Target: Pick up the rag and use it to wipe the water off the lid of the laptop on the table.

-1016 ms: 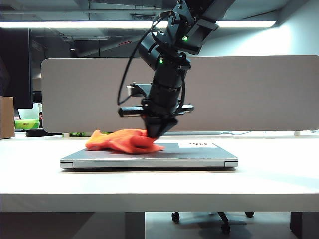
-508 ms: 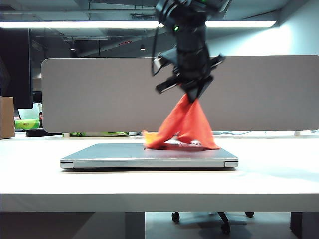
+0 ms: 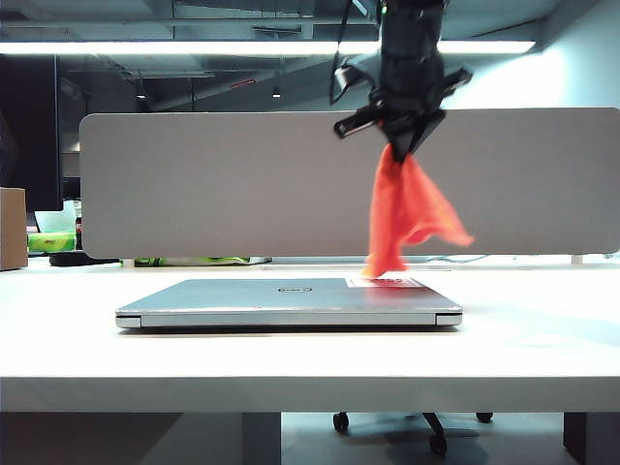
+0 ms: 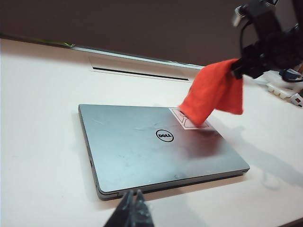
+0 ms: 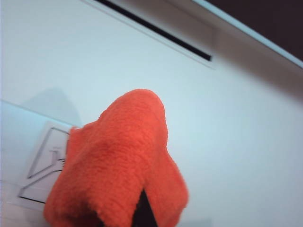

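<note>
Right end effector [image 3: 405, 145] dangles the rag [image 3: 405, 208] above the laptop [image 3: 291, 302]; left end effector [image 4: 133, 208] apparently closed.

**Rag hangs over the laptop's sticker corner**

The closed laptop [image 4: 158, 144] lies flat on the white counter [image 4: 42, 142], its lid [image 4: 123, 142] grey and smudged, with the dark oval logo [image 4: 164, 136] near the middle. Over the far right corner the right pincer [image 4: 239, 71] pinches the orange rag [image 4: 213, 92] by its top; the cloth dangles, its lowest tip over the white sticker [image 4: 185, 119]. The left pincer [image 4: 131, 213], tips pressed together, sits at the near edge.
</note>
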You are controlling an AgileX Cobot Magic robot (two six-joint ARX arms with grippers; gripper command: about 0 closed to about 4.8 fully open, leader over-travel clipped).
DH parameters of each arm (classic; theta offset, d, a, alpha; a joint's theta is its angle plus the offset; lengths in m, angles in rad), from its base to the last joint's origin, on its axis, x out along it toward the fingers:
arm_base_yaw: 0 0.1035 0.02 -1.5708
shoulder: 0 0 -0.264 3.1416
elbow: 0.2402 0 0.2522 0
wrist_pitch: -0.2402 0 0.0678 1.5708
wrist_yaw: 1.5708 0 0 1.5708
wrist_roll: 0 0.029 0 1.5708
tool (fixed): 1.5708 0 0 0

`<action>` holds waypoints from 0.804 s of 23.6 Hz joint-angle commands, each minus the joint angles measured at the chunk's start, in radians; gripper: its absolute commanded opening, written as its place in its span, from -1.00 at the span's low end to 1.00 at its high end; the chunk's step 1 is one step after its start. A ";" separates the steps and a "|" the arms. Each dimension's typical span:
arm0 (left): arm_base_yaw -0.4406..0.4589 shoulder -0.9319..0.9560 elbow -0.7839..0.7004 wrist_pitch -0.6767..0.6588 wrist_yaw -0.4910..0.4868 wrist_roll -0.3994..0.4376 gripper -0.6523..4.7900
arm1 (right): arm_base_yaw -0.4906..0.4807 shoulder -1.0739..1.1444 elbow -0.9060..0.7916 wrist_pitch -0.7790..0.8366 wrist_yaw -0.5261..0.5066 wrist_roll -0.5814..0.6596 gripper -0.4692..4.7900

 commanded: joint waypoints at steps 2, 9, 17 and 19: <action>0.000 0.001 0.003 0.013 0.001 0.004 -0.78 | 0.027 0.064 0.001 0.094 -0.088 -0.001 -0.85; 0.000 0.000 0.003 0.012 0.001 0.004 -0.78 | 0.103 0.148 0.002 0.217 -0.179 0.029 -0.85; 0.000 0.001 0.003 0.012 0.001 0.004 -0.78 | 0.209 0.209 0.002 0.365 -0.221 0.042 -0.85; 0.000 0.000 0.003 0.012 0.001 0.004 -0.78 | 0.225 0.227 0.002 0.383 -0.227 0.046 -0.85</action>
